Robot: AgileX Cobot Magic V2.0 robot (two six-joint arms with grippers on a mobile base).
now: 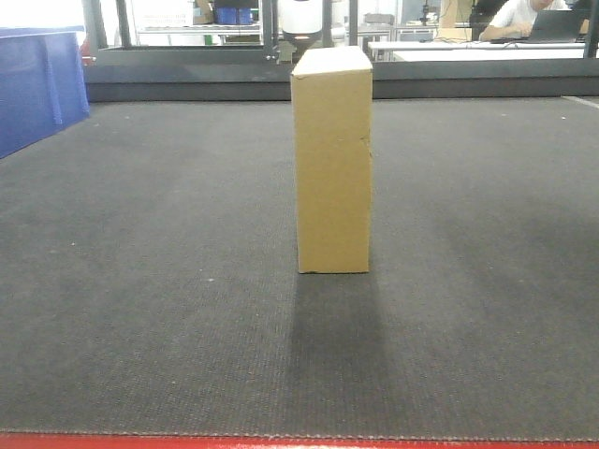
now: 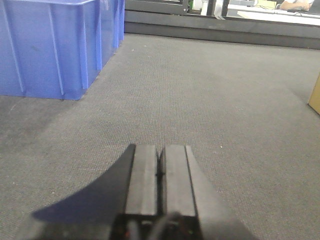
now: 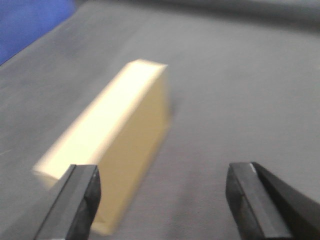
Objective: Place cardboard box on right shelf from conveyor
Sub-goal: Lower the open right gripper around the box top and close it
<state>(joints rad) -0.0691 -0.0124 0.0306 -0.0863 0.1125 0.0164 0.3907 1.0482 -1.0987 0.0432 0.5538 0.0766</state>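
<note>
you're looking at the conveyor [image 1: 140,281], a wide dark grey belt that fills the front view, with a red strip [image 1: 299,442] along its near edge. at the far left of the belt sits a blue bin [image 2: 50,45], seen close in the left wrist view. the cardboard box [image 1: 332,159] stands upright on the belt near its middle, narrow face toward you, its shadow falling toward the near edge, with nothing touching it in the front view. your right end effector [image 3: 162,172] is spread wide and holds nothing. in its blurred wrist view the box lies ahead and to the left, and one finger [image 3: 75,200] overlaps the box's near corner; you cannot tell whether they touch. your left end effector [image 2: 160,150] has its fingers pressed together with nothing between them, low over bare belt
</note>
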